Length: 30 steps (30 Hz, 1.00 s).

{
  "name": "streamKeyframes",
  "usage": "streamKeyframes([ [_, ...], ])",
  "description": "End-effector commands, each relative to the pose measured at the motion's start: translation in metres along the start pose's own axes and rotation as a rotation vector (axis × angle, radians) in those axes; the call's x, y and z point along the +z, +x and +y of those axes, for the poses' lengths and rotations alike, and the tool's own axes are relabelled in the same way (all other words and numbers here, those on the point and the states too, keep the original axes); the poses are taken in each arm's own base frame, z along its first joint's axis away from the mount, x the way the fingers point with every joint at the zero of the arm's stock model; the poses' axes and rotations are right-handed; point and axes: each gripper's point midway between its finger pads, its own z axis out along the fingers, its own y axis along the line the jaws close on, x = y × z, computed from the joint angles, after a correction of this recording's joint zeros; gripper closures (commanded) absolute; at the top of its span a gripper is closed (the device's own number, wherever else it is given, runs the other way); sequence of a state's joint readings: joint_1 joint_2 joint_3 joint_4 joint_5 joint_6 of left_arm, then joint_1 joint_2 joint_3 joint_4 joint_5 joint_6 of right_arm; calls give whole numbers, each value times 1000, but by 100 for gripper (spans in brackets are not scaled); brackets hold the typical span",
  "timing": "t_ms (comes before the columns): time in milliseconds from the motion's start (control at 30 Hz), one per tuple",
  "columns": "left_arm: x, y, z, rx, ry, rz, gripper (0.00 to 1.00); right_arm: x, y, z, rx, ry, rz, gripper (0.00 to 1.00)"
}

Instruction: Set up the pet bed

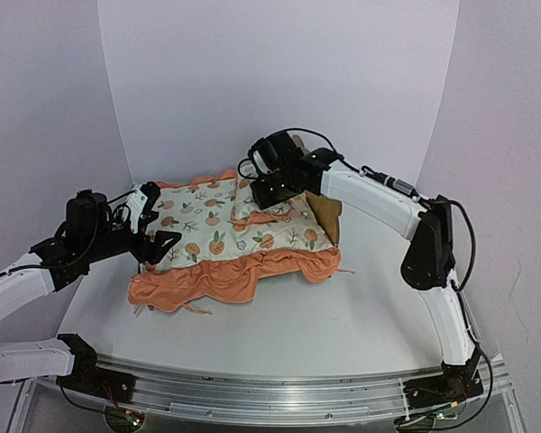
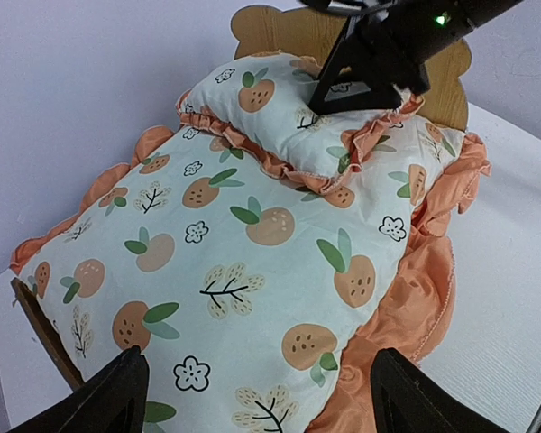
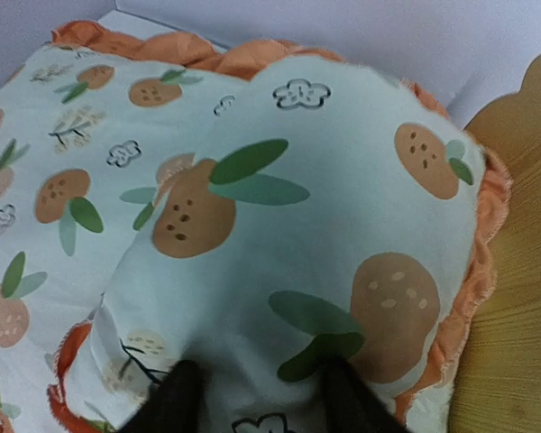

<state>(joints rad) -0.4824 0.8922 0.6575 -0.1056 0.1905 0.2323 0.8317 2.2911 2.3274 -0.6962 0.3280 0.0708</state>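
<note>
The pet bed shows only as its plywood headboard [image 1: 327, 216] [image 2: 279, 27] [image 3: 514, 271] and a frame corner [image 2: 43, 327]. An orange-print ruffled mattress pad [image 1: 207, 236] [image 2: 234, 262] [image 3: 45, 180] covers its base. A small matching pillow [image 1: 293, 236] [image 2: 279, 117] [image 3: 325, 234] lies at the headboard end. My right gripper [image 1: 266, 194] [image 3: 257, 383] presses down into the pillow, with cloth bunched between its fingers. My left gripper [image 1: 155, 218] [image 2: 252, 397] hovers open over the pad's foot end, holding nothing.
The bed stands at the back of a white table [image 1: 343, 316], close to the white backdrop walls [image 1: 279, 81]. The pad's orange ruffle [image 1: 216, 281] spills over the bed's near side onto the table.
</note>
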Motion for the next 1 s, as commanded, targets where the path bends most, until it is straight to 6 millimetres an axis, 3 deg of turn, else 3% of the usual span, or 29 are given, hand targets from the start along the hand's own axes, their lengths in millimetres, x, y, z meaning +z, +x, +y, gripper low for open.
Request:
streamKeyframes([
  [0,-8,-10,1,-21,-3,-48,14,-8,-24,-12,2,52,-86,76],
  [133,-11,-13,0,-48,3,-65,13,-25,-34,-21,-84,75,-119,97],
  [300,-10,-8,-1,-67,4,-60,13,-51,-49,-48,-143,131,-150,100],
  [433,-9,-5,1,-63,-3,-50,12,-67,-58,-54,-195,139,-173,100],
  [800,-7,-4,5,-39,-19,-41,12,-25,-12,-82,-102,166,-69,100],
  [867,-7,-4,6,-36,-22,-40,12,-22,-5,-83,-87,162,-51,95],
  [967,-8,-5,10,-35,-36,-37,11,-30,-8,-84,-65,161,-64,75],
])
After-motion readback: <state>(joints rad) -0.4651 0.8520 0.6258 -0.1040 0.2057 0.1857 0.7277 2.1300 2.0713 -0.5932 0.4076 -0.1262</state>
